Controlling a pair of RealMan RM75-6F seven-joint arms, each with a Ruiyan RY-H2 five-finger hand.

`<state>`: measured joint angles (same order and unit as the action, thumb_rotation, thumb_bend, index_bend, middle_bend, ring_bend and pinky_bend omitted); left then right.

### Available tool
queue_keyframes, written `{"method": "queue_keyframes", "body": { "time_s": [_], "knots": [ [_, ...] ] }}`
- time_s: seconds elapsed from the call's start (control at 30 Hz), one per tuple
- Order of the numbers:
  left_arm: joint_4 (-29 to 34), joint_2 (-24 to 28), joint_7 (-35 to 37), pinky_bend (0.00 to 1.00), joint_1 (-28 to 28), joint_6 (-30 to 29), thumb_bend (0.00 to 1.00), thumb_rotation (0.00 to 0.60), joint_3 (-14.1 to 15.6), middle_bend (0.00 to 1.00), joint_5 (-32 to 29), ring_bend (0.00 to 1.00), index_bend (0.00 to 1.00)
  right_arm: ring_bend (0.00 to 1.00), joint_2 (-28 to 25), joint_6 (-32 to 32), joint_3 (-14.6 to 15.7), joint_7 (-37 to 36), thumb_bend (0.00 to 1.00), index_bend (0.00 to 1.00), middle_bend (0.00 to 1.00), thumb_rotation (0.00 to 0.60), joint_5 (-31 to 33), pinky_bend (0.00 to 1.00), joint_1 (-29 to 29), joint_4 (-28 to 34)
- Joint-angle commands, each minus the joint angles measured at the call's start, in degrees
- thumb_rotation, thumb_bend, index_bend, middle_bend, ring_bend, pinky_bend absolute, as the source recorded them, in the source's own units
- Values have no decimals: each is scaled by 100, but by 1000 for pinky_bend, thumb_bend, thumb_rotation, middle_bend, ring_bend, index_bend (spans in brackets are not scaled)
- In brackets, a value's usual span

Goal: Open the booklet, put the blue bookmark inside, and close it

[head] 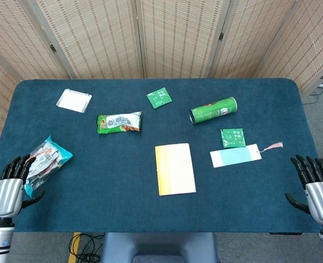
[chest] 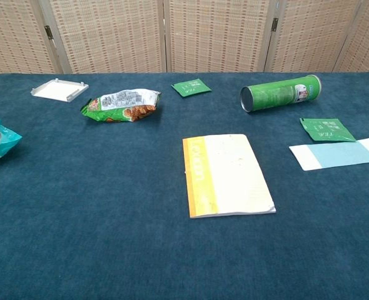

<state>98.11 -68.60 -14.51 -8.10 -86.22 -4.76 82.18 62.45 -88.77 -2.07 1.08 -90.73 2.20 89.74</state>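
Left hand: the left hand (head: 7, 189) sits at the lower left corner of the head view, at the table's near edge, fingers spread apart and holding nothing; its fingertips hover well above the table, near the teal snack bag.
Right hand: the right hand (head: 317, 189) sits at the lower right corner of the head view, fingers spread, holding nothing.
Booklet: the booklet (head: 174, 169) lies closed and flat at the centre of the blue table (head: 123, 203), orange band along its left side, the rest of the cover pale.
Blue bookmark: the blue bookmark (head: 236, 156) lies flat right of the booklet, apart from it, with a pink tassel (head: 273, 146) trailing off its right end.
Green sachets: one green sachet (head: 232, 137) touches the bookmark's upper edge; another green sachet (head: 159, 98) lies further up, centre.
Green can: a green tube can (head: 213, 110) lies on its side, upper right of centre.
Snack bags: a green snack bag (head: 119, 122) lies left of centre; a teal snack bag (head: 45, 161) lies at the left.
White tray: a white tray (head: 74, 101) sits upper left.
Backdrop: folding woven screens (head: 161, 33) stand behind the table.
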Motion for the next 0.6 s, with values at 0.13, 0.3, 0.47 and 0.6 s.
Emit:
{"method": "queue_keyframes", "body": {
  "time_s": [0.13,0.3,0.47,0.6],
  "knots": [
    [81,51,-47,163,22,13,239,600,30,108,8,91,144,0,16,12,6,-80,152,0,81,600,-59,3,35,-75],
    [139,97,-58,163,27,34,239,600,39,108,11,91,144,1,3,5,14,-94,152,0,95,600,-212,2,101,-136],
    [88,67,-3,163,28,-30,239,600,16,108,93,91,145,17,-61,216,14,12,152,2,119,600,-513,2,374,-156],
    [82,76,-23,163,48,-11,239,600,32,108,53,91,145,25,-123,590,-8,130,153,19,138,600,-775,2,749,-100]
  ]
}}
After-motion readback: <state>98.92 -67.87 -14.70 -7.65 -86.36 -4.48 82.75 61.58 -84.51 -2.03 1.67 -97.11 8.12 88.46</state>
